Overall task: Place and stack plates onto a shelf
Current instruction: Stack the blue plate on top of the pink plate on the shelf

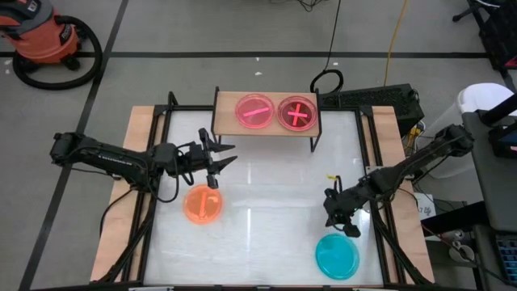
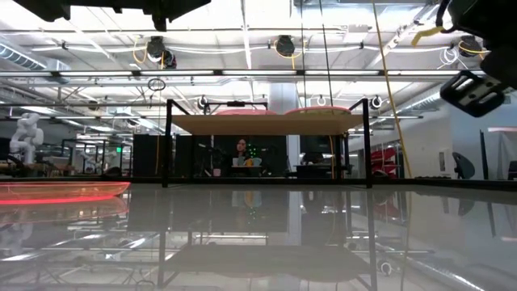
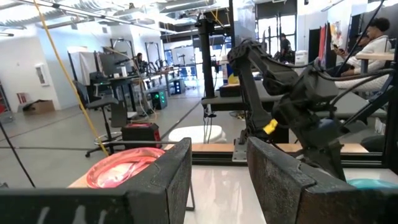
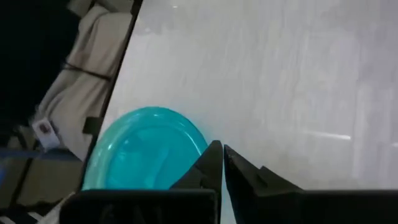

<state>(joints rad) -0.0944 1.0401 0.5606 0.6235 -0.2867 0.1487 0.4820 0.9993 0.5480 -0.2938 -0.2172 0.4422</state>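
Pincer point(image 4: 222, 163) closed, just above cyan plate point(image 4: 146, 149).

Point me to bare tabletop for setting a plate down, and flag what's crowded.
Free: the wide middle of the tabletop, bordered by the shelf, orange plate and right gripper; also the near edge between the orange plate and cyan plate. Crowded: the shelf, filled by two pink plates; and around the left gripper, above the orange plate.
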